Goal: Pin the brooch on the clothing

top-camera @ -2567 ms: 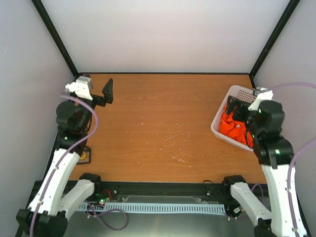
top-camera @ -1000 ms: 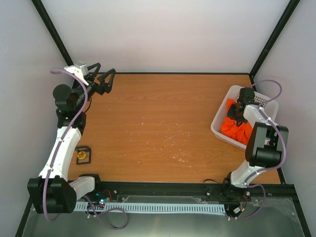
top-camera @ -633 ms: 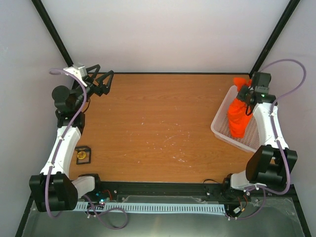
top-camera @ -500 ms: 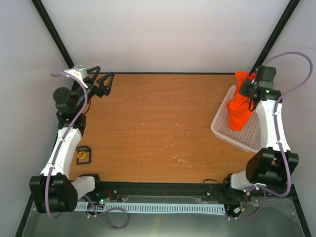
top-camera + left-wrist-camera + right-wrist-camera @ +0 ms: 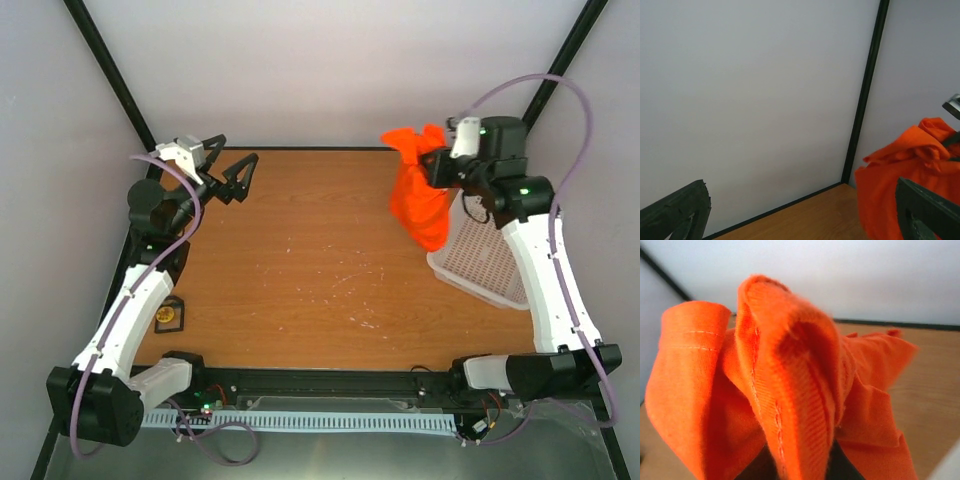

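Clamping bunched orange T-shirt (image 5: 420, 205) in right fingers (image 5: 437, 166), dangling it over bench (image 5: 320, 260) at 1 o'clock, beside basket (image 5: 490, 272). Holding left fingers (image 5: 240, 182) wide apart, empty, at 10 o'clock. Seeing brooch (image 5: 166, 316) in black box (image 5: 180, 304) at 8 o'clock. Probably fetching garment; next needing lowering and spreading flat mid-bench.

R gripper (image 5: 436, 168) fingertips buried in T-shirt (image 5: 420, 205) folds, not visible. L wrist view: fingers (image 5: 677, 210) cut by bottom edge, shirt by right edge. Near left, brooch (image 5: 167, 316) too small for detail.
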